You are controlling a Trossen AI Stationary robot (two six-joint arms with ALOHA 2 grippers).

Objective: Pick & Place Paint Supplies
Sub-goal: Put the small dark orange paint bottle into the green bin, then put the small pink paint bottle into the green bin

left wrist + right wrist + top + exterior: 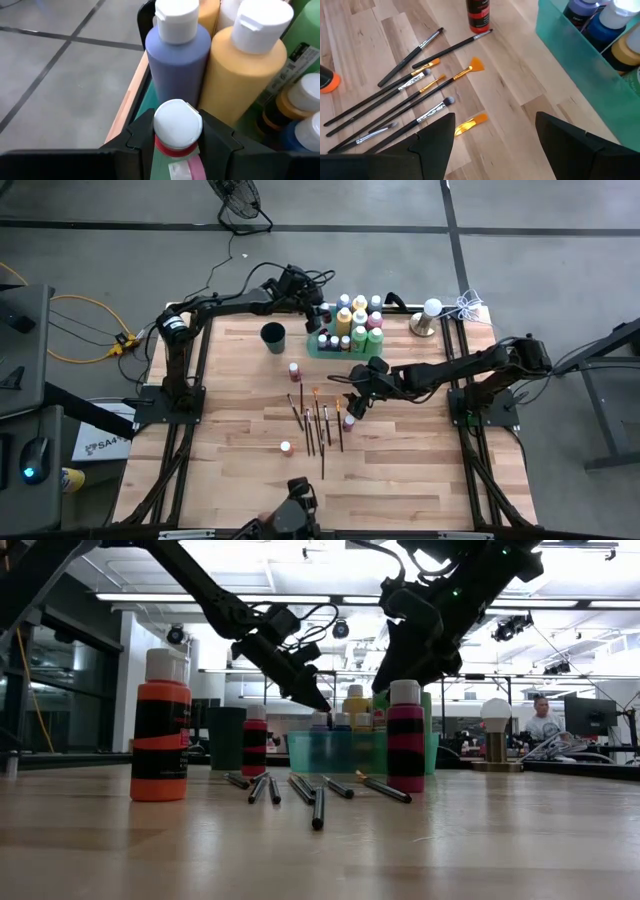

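A: Why is the left gripper over the green tray's corner?
B: It's clamped on a white-capped red bottle, lowering it beside the purple bottle. The right gripper hangs wide open, empty, above the paintbrushes

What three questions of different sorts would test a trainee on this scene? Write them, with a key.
1. True or false: the right gripper is shut on a paintbrush.
2. What does the left gripper hold over the green tray? A: a white-capped bottle. B: a paintbrush. C: the dark cup.
3. How many paint bottles stand on the table outside the tray?

Key:
1. False. It hangs open above the brushes.
2. A.
3. Three: the orange bottle, the red bottle and the magenta bottle.
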